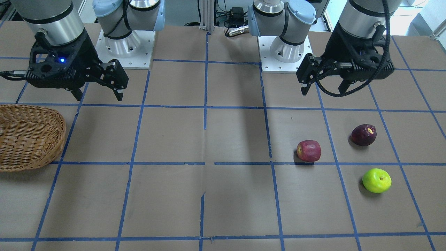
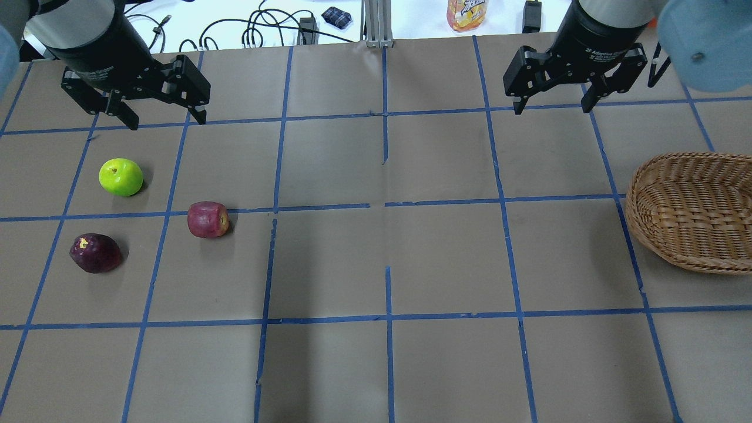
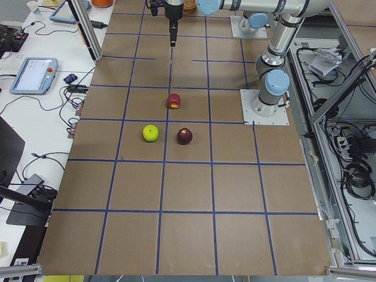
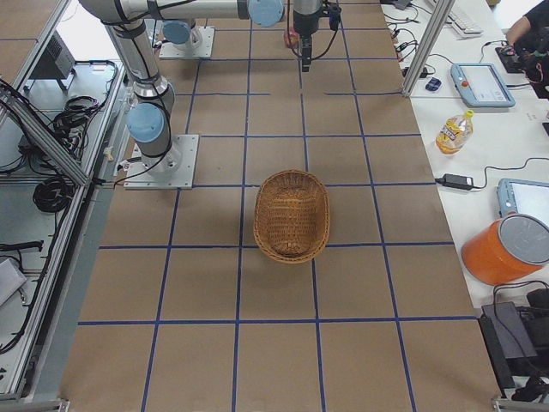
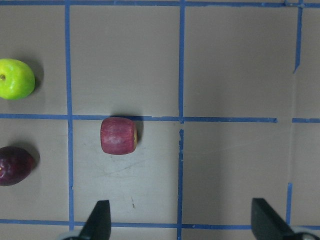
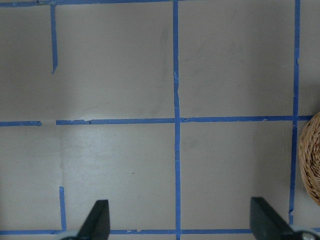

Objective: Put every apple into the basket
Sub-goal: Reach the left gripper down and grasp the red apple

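Three apples lie on the table on my left side: a red apple point(image 2: 207, 219) point(image 1: 309, 150), a dark purple apple point(image 2: 95, 252) point(image 1: 363, 134) and a yellow-green apple point(image 2: 120, 177) point(image 1: 376, 180). All three show in the left wrist view: red point(image 5: 118, 136), purple point(image 5: 15, 165), green point(image 5: 16, 79). The wicker basket point(image 2: 693, 211) point(image 1: 28, 136) sits empty at the far right; its edge shows in the right wrist view point(image 6: 311, 160). My left gripper point(image 2: 166, 120) point(image 1: 324, 91) hangs open and empty above the table, apart from the apples. My right gripper point(image 2: 552, 108) point(image 1: 99, 97) is open and empty, beside the basket.
The table is brown paper with a blue tape grid. The arm bases point(image 1: 123, 45) point(image 1: 285, 48) stand at the robot's edge. Beyond the far edge lie cables and an orange drink bottle point(image 2: 467, 13). An orange bucket point(image 4: 506, 249) stands off the table.
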